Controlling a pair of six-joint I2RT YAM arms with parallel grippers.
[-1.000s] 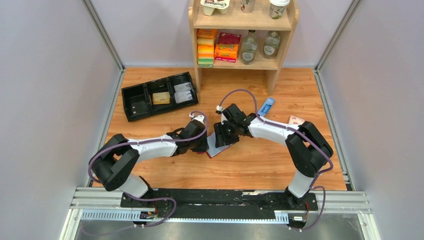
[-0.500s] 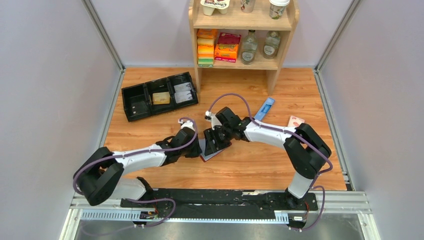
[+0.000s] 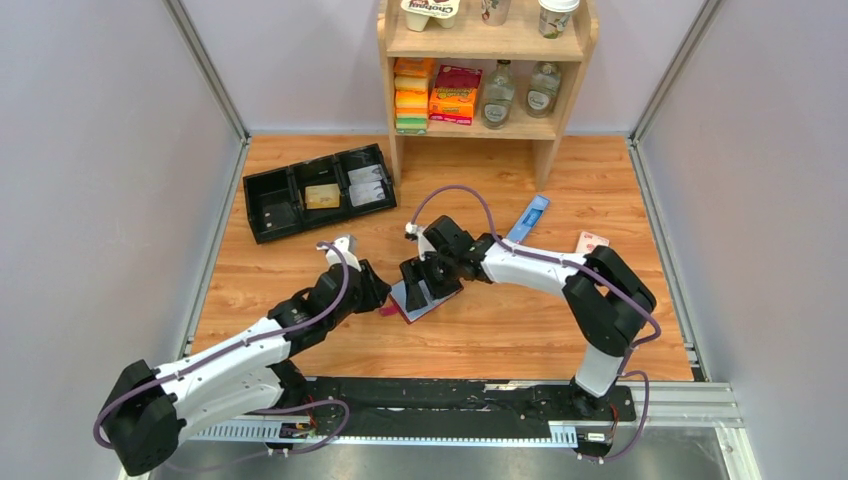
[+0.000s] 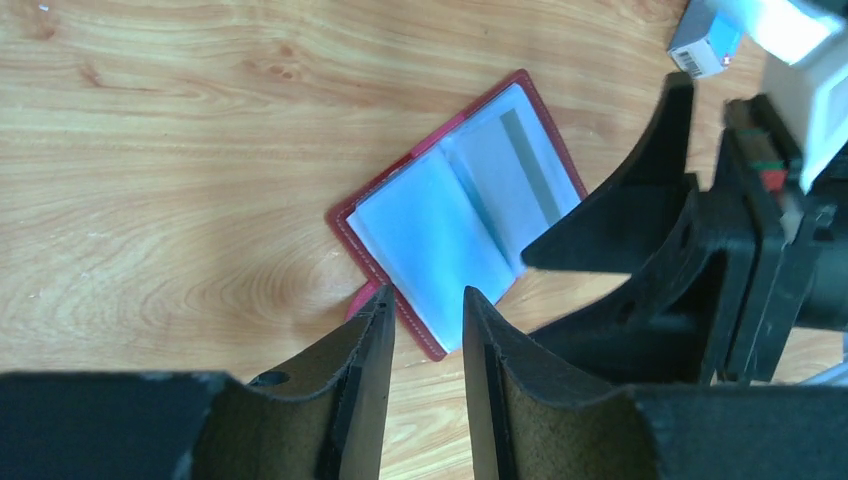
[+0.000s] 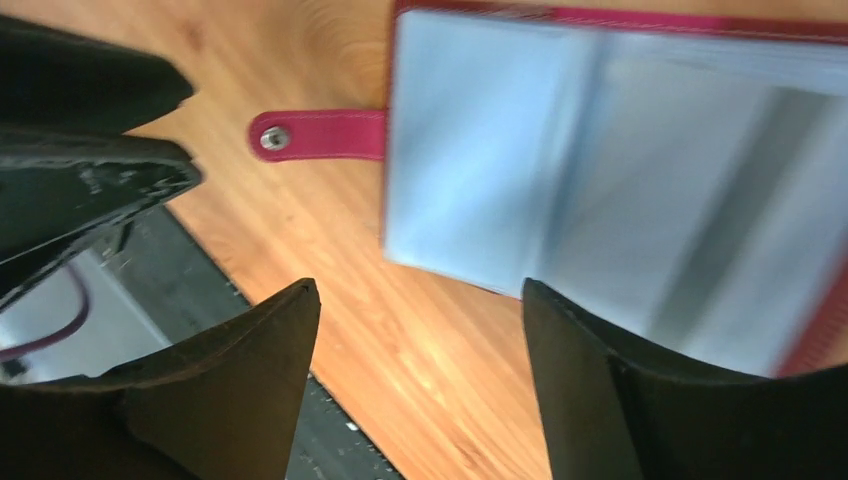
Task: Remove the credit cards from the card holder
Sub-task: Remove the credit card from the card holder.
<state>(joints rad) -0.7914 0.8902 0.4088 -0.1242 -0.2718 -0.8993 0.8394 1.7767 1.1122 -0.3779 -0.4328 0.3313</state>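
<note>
The maroon card holder (image 3: 420,306) lies open on the wooden table, its pale blue-grey sleeves up. In the left wrist view the card holder (image 4: 450,215) shows a grey stripe through the right sleeve. Its snap tab (image 5: 320,135) sticks out to the side. My left gripper (image 3: 374,291) is just left of it, jaws slightly apart and empty, tips (image 4: 425,305) at its near edge. My right gripper (image 3: 420,283) is open over the sleeves (image 5: 600,200), holding nothing. Pale cards (image 3: 366,186) lie in the black tray.
A black compartment tray (image 3: 270,215) with a tan block (image 3: 321,196) stands at the back left. A wooden shelf (image 3: 545,150) with boxes and bottles is at the back. A long blue box (image 3: 533,213) and a pink-white box (image 3: 590,241) lie to the right.
My left arm has drawn back to the left and upward. My right gripper has moved left, and the card holder has slid left with it.
</note>
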